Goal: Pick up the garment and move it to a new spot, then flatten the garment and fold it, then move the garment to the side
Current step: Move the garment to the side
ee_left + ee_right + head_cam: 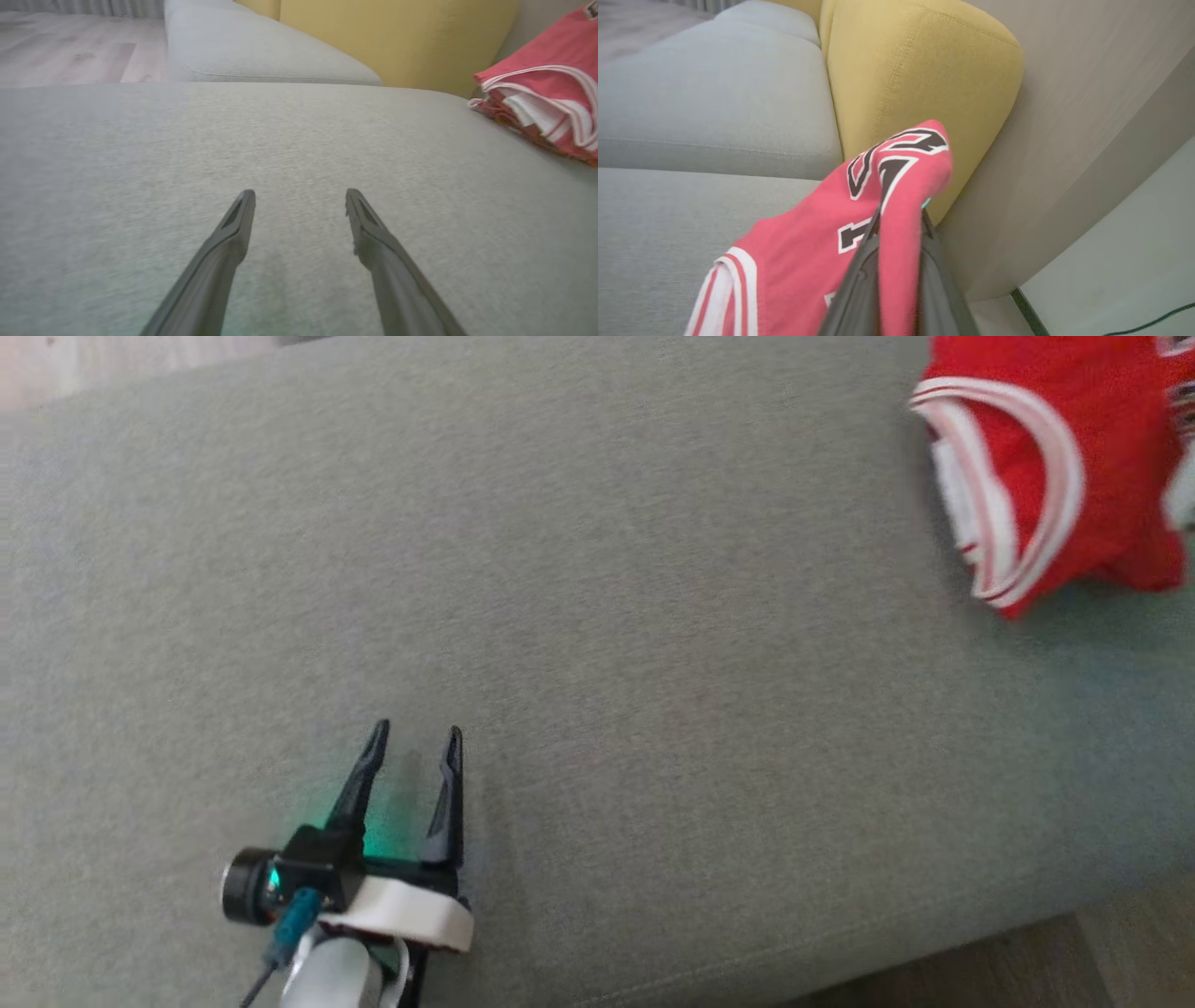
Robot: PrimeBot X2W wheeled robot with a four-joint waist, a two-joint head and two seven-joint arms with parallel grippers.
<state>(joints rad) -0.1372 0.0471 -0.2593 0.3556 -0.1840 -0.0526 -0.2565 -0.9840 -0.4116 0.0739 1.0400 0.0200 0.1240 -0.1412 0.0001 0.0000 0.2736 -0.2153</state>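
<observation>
The garment [1064,467] is a red jersey with white striped trim and black lettering, bunched at the top right of the grey sofa seat [597,616]. In the right wrist view my right gripper [901,219] is shut on a fold of the garment [896,186], which drapes over both fingers and lifts above the cushion. My left gripper [417,735] hovers open over bare cushion at the lower left, far from the jersey. In the left wrist view its fingers [233,233] stand wide apart with nothing between them, and the garment [546,93] lies at the far right.
A yellow back cushion [915,79] stands behind the seat, beside a beige wall panel [1087,116]. A second grey seat cushion [252,46] adjoins farther back. Wooden floor [1027,971] shows past the sofa's front edge. A dark cable [1148,322] runs across a pale wall.
</observation>
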